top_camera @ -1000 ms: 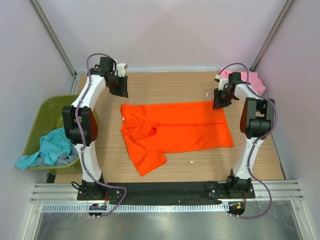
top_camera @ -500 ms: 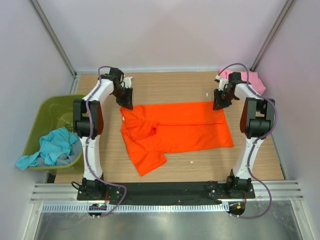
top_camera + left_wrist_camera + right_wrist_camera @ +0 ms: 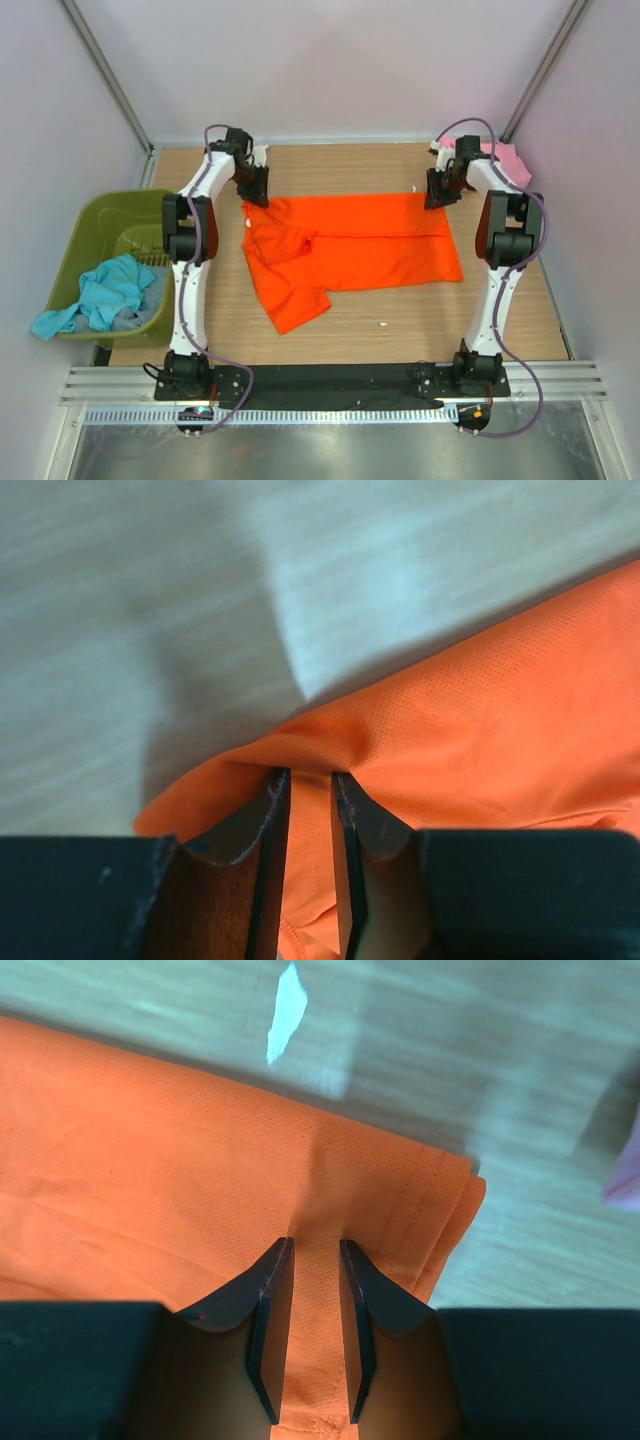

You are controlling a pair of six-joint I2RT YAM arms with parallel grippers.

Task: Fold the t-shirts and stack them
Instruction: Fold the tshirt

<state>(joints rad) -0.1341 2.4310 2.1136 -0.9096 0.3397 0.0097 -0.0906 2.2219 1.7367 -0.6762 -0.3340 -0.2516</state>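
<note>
Here, orange t-shirt [image 3: 350, 250] lying spread on the bench [image 3: 340, 168], left claw [image 3: 308, 780] pinched narrow on its far-left corner, right claw [image 3: 316, 1250] resting part open on the far-right hem, pink t-shirt [image 3: 506, 160] bunched beyond, teal t-shirt [image 3: 105, 295] in the green tub [image 3: 90, 215].

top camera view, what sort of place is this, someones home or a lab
Probably a robot lab cell, not a home: left arm and right arm bolted to a rail at the edge of a wooden table, blank walls boxing it in, an orange t-shirt laid out to fold.
</note>
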